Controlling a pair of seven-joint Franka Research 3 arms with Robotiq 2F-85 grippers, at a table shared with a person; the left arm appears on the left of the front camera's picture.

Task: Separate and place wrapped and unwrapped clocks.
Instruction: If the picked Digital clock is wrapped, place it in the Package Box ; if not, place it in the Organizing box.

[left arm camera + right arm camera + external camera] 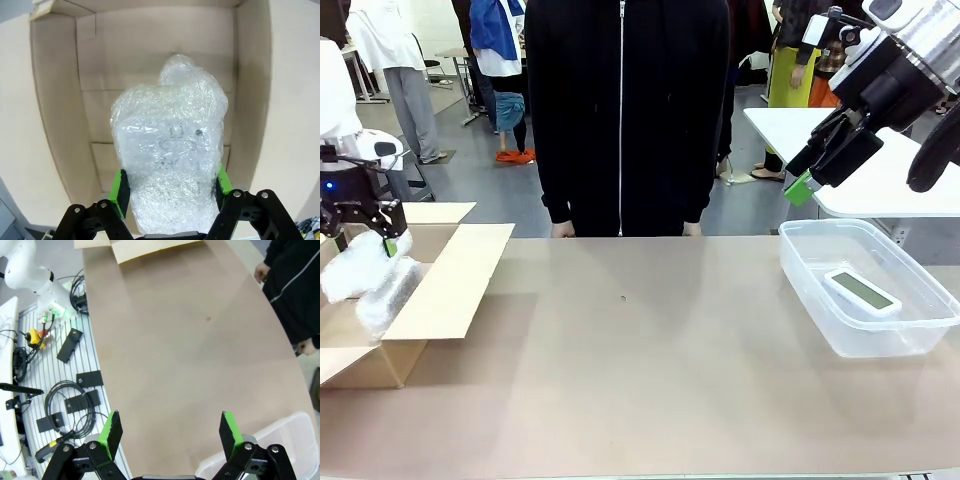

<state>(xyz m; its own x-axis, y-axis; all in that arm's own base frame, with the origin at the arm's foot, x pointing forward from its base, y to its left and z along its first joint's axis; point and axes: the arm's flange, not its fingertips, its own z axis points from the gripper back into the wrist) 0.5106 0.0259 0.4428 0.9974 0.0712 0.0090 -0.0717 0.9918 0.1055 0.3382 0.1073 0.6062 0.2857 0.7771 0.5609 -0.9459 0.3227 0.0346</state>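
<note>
Left wrist view: your left gripper (170,192) grasps a wrapped clock (170,155) over the cardboard box (55,100).
Right gripper (170,432): released, empty.
Next: lower it and let go.

Brown desk (650,380) with a small dark speck (623,297) near the middle. Open cardboard box (440,290) at the left edge, flaps folded out. Clear plastic tub (850,335) at the right. Person in a black zip-up jacket (625,110) stands at the far side. White table (880,170) behind on the right. Cables (65,395) and black plates (70,338) lie beside the desk.
</note>
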